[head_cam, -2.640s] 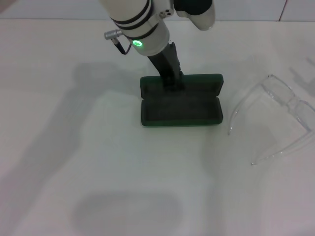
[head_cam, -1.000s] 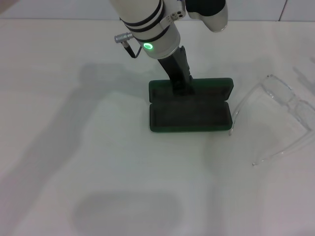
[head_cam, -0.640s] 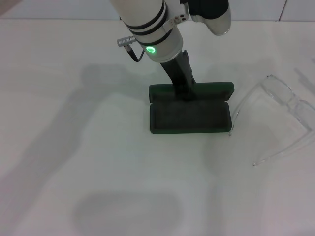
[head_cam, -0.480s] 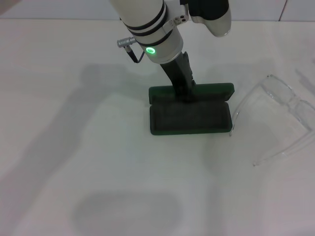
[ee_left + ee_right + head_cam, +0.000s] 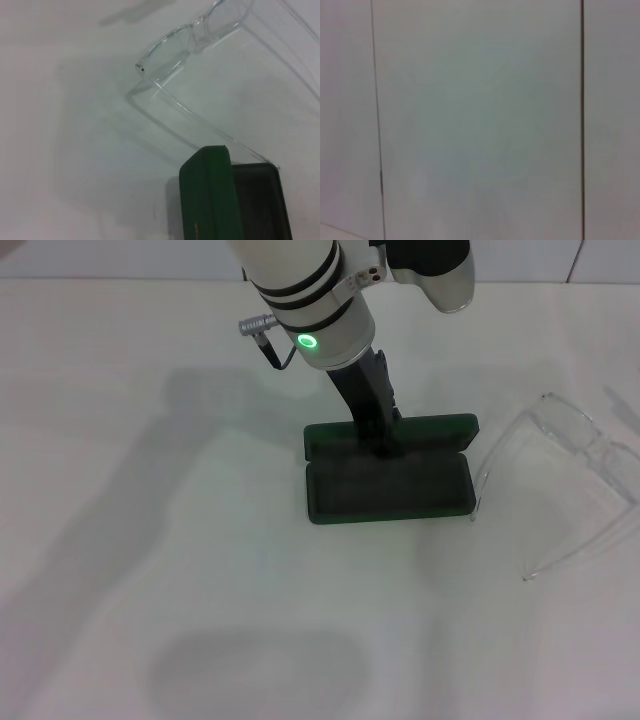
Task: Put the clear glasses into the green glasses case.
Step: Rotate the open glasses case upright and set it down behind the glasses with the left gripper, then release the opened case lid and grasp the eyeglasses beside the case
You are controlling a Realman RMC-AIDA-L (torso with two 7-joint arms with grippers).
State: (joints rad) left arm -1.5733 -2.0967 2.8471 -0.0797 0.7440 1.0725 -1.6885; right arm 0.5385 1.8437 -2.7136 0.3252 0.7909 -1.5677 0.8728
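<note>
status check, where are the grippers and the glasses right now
Left gripper at green glasses case lid. Case open. Clear glasses beside it on table. Right arm out of view.

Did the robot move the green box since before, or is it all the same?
It moved. The left hand, pressing on the lid of the open dark green rectangular glasses case, slid the case across the white table toward the robot's right, until it met a temple tip of the clear plastic glasses. The case stayed open and empty; the glasses hardly shifted.
</note>
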